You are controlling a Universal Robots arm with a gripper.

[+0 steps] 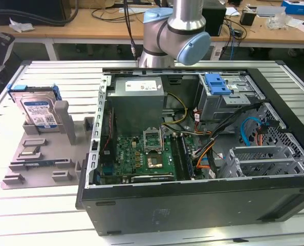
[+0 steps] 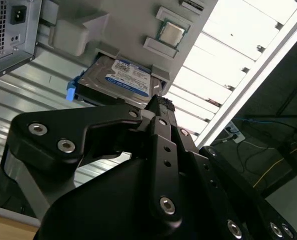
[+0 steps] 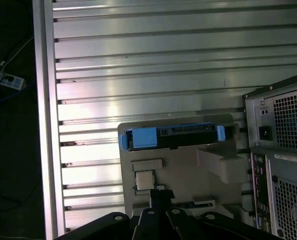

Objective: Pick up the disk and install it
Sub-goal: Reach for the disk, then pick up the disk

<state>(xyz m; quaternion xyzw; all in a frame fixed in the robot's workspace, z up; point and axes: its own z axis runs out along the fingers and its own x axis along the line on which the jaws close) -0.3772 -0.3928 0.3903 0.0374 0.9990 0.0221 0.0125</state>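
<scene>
Gripper (image 2: 158, 102) is hanging nearest, jaws looking pressed together, gripping nothing. Disk (image 2: 126, 80) is standing on edge in the grey holder (image 2: 128, 20), well ahead of the jaws. Risk: arriving with the jaws together, they'd be ramming the disk's edge and tipping it.

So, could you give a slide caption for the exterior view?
The disk stands on edge in a grey holder beside the open computer case.

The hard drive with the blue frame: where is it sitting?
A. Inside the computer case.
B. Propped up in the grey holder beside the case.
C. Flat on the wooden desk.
B: the hard drive stands on edge in the grey holder, outside the open computer case.
</scene>
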